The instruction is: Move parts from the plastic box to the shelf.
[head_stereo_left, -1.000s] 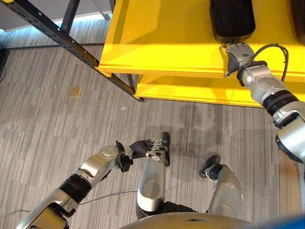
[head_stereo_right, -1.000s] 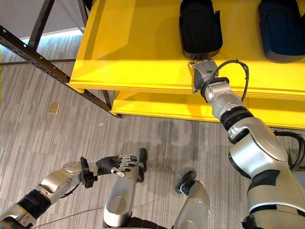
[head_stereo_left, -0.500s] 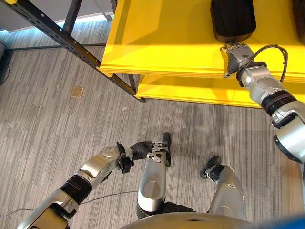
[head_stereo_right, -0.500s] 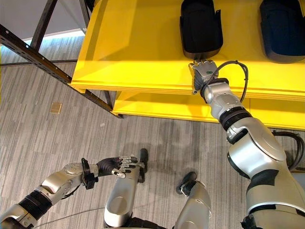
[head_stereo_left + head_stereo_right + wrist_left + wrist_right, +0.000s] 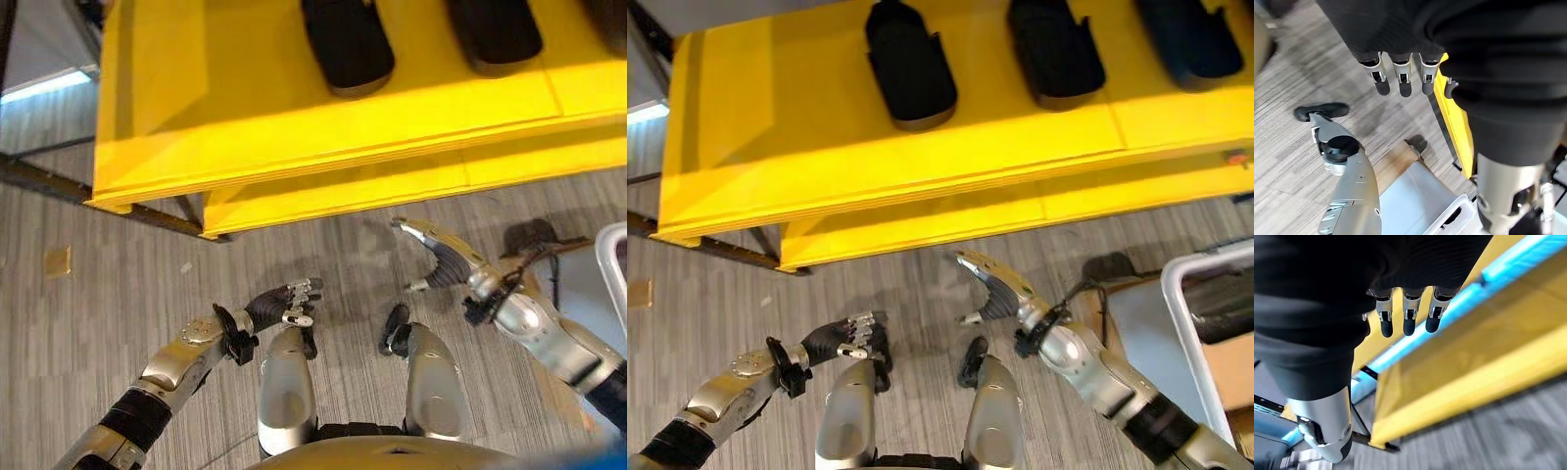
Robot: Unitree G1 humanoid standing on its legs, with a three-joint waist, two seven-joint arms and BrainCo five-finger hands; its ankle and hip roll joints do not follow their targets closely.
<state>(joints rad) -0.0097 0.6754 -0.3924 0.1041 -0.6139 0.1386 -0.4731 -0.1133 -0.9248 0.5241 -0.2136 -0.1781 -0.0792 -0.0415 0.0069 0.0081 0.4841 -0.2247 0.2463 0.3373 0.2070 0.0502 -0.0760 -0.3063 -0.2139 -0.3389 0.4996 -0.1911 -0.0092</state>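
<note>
**Both hands empty, next part waits in the box**

At about eight o'clock in the head views the left hand (image 5: pixel 284 305) hangs low over the grey floor (image 5: pixel 108 323), fingers loosely relaxed, gripping nothing; its wrist view shows the fingers (image 5: pixel 1400 78) straight over bare carpet. It looks idle and can stay clear.

Across the top, from ten to two o'clock, runs the yellow shelf (image 5: pixel 823 147). Three dark parts (image 5: pixel 909 64) already sit on it in a row, well apart from each other, with bare yellow surface to the left of them.

At roughly four o'clock the right hand (image 5: pixel 994 289) hovers below the shelf's front edge, fingers stretched out and released, nothing in it. Its wrist view agrees: straight fingers (image 5: pixel 1408 316) against the yellow boards.

At three o'clock, at the frame's edge, is the white rim of the box (image 5: pixel 1176 304). What lies inside is hard to make out from here.

To my eye the step now is a return trip to the box. Done well, the right hand should swing toward three o'clock low enough to clear the shelf lip, come down over the box from above rather than across its rim, and close round a part's narrow middle. The free spot at eleven o'clock seems the natural place for it.
</note>
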